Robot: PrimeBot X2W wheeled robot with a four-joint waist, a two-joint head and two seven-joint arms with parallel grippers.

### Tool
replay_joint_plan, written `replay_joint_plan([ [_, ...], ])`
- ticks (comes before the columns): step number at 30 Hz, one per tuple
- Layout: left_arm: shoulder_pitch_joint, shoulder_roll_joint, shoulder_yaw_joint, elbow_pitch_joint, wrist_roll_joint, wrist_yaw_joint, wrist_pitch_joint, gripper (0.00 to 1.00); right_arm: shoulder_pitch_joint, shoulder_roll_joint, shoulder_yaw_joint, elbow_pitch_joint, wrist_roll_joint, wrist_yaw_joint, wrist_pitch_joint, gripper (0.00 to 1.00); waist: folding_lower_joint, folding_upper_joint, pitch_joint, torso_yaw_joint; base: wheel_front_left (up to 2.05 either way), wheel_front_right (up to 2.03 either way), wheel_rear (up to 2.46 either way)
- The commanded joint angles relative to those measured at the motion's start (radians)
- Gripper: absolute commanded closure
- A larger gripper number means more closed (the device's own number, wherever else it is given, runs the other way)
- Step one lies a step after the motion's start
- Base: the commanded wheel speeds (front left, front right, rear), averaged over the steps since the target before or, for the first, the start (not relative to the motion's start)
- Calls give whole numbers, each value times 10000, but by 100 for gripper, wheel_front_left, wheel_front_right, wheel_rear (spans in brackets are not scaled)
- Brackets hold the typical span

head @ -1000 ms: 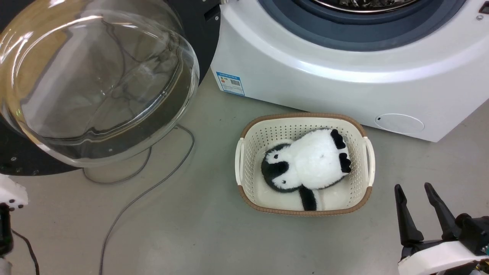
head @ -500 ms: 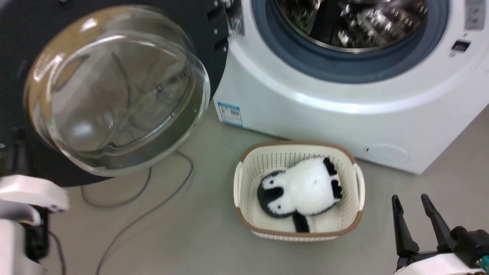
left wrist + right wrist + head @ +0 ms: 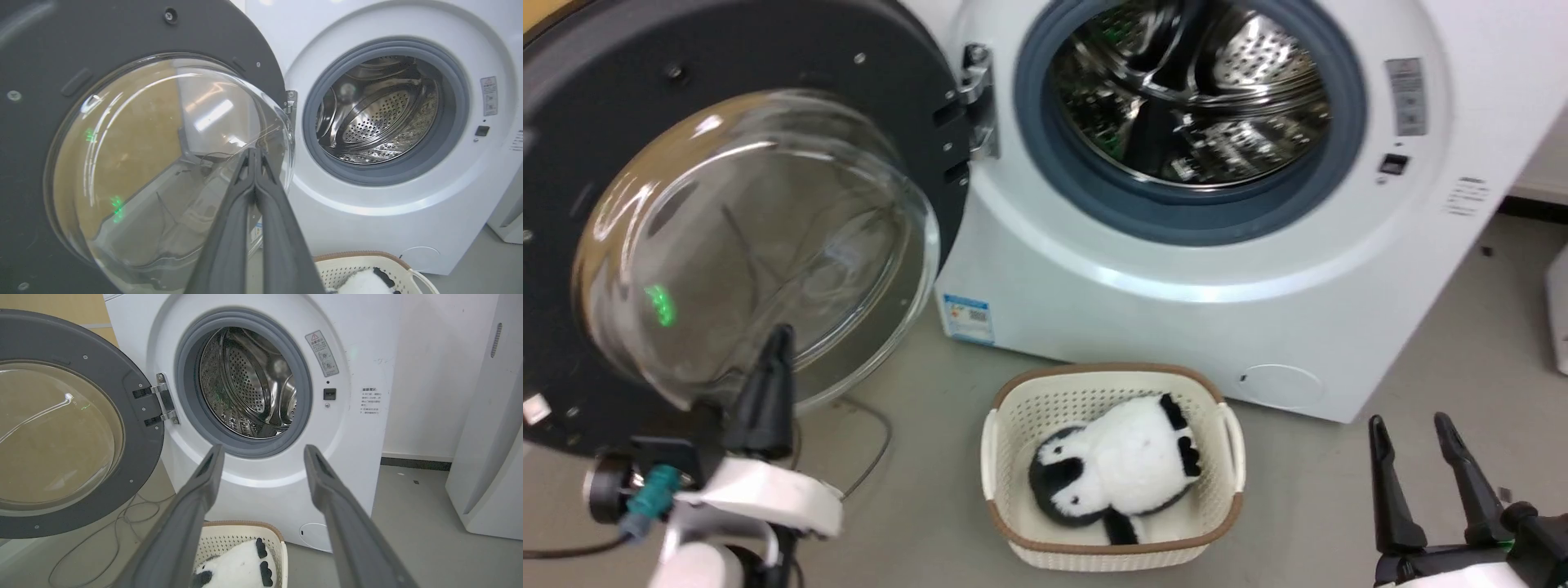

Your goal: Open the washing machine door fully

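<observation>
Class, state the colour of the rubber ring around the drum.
Grey rubber ring, clearest in the right wrist view.

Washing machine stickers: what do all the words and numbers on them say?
Nothing reads clearly.
Blue sticker, low on the washing machine: too blurred.
Warning sticker with a red triangle, beside the drum: too small.
Small black print on the front's right side: too small.

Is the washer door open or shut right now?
Open: the washing machine door stands wide on its hinge, left of the exposed steel drum.
</observation>
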Motion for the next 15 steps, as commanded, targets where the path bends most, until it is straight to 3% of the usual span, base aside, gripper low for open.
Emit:
replay_joint_plan([
  [1,260,-114,-132,-187,81,46,50,100,146,45,-4,-142,-53,6,-78,0,1,0,-176,-280,0,0,0],
  [11,1480,-629,-878,-841,365,409,39,100,319,129,259,-207,-93,6,-125,0,1,0,-357,-1258,0,0,0],
  [12,1585,-684,-935,-841,378,455,48,58,349,136,270,-187,-88,6,-126,0,1,0,-373,-1332,0,0,0],
  [13,1678,-729,-982,-804,362,476,66,0,383,143,271,-171,-80,6,-127,0,1,0,-379,-1402,0,0,0],
  [15,1792,-813,-1067,-700,294,458,51,0,443,155,262,-133,-76,6,-128,0,1,0,-385,-1507,0,0,0],
])
